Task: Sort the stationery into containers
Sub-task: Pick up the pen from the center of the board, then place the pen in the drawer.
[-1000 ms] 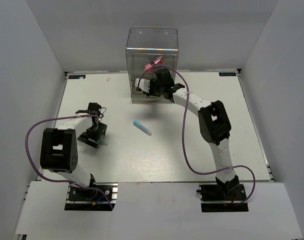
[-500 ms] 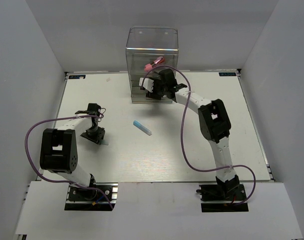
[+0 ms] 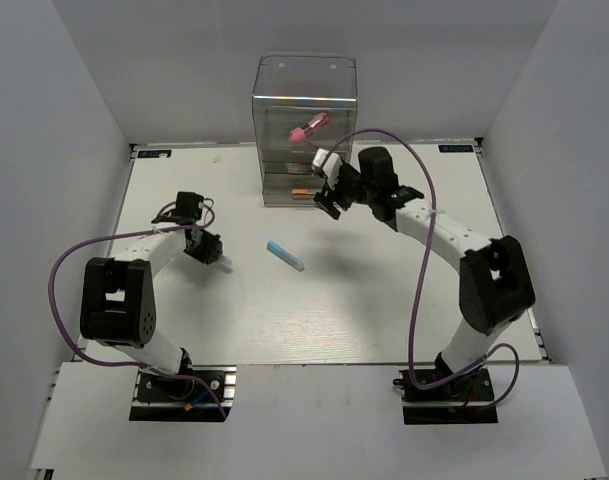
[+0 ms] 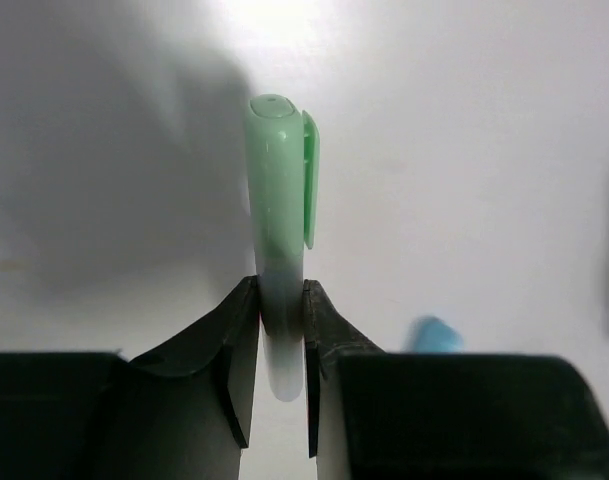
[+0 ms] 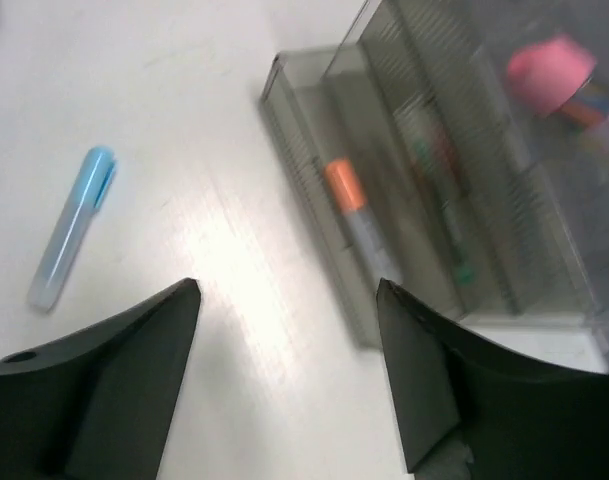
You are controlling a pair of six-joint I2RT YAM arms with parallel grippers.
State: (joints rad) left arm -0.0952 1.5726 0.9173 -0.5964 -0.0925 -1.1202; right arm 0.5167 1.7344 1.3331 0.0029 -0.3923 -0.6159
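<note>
- The white table is carrying everything; both arms are reaching out over it from its near edge.
- The tall clear box is standing upright at the far middle of the table; its stacked transparent drawers are sitting in its lower part, and the right wrist view is showing the lowest ones from the side.
- The right gripper is hovering just in front of the box, on its right side; its jaws are standing wide apart with nothing between them, as its own camera is showing.
- The left gripper is sitting low over the left part of the table, well apart from the box; its jaws are pinching in on a mint-green pen, gripping the pale lower end while the capped end with its clip is sticking out past the fingertips.
- Purple cables are looping along both arms.
- The blue-capped marker is lying flat on the table between the two grippers, touching neither; its cap is pointing toward the far left.
- The pink-red tube is resting tilted inside the upper part of the box.
- An orange-tipped pen is lying in a lower drawer; other thin pens are lying beside it, too blurred to tell apart.
</note>
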